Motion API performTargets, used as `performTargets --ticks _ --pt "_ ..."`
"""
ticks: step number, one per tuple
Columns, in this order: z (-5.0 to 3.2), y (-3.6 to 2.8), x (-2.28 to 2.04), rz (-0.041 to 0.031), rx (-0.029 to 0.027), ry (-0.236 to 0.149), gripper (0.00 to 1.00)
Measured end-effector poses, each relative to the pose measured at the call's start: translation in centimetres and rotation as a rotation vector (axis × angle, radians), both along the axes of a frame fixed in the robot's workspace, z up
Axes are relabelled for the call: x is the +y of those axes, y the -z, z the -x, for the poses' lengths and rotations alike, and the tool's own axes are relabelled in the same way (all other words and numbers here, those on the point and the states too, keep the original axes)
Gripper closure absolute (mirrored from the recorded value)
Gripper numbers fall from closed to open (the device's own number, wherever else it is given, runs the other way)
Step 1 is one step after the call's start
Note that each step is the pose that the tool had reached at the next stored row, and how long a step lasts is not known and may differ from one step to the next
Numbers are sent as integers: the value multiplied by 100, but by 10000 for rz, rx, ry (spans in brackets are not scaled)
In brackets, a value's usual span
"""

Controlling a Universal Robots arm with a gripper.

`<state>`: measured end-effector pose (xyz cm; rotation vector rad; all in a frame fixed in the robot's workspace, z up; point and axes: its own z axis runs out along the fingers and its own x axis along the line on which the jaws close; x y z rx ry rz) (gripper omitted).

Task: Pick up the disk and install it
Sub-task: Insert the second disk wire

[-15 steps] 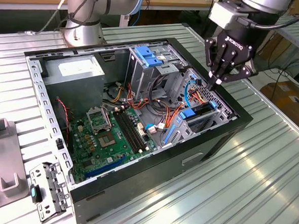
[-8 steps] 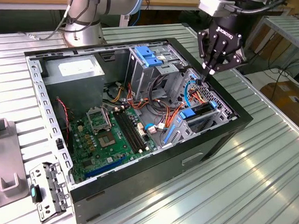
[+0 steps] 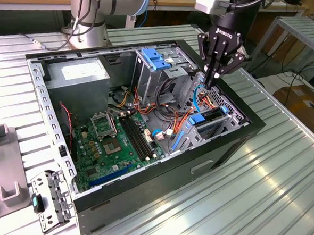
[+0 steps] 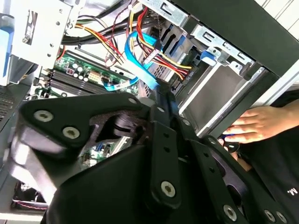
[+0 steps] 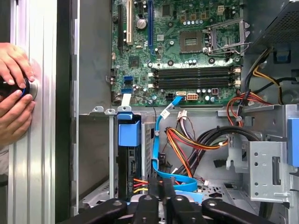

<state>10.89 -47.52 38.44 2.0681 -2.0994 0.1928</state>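
Note:
The disk [image 3: 203,120] stands on edge inside the drive bay at the case's corner, on the exterior view's right. Blue carrier rails run along it. In the first wrist view its blue carrier end [image 5: 128,132] caps a dark narrow body in the metal bay. My black gripper [image 3: 209,77] hangs just above and behind that bay, fingers pointing down and shut. I see nothing between them. A light blue data cable [image 5: 161,154] loops right beside the fingertips [image 4: 161,100], and red, yellow and orange wires run past them.
The open case [image 3: 142,191] lies on a ribbed aluminium table. Inside it are the green motherboard [image 3: 118,142], a grey power-supply box [image 3: 77,72] and a metal cage with a blue latch [image 3: 155,59]. A person's hands [image 5: 14,93] rest on a round button beside the case. Grey fixtures [image 3: 1,134] sit on the exterior view's left.

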Motion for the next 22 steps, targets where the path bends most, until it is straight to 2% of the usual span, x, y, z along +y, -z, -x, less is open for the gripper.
performTargets --ticks 1,2,6,11,13,19,22 --pt "0 4 3 4 0 1 84" --pt "0 6 5 4 -1 2 76" --pt "-2 4 13 8 1 1 76" --pt "-13 14 67 37 2 0 76" --pt "-20 32 87 39 2 1 76" --pt "-22 148 90 102 3 0 76" --pt "-22 190 90 177 3 1 76"
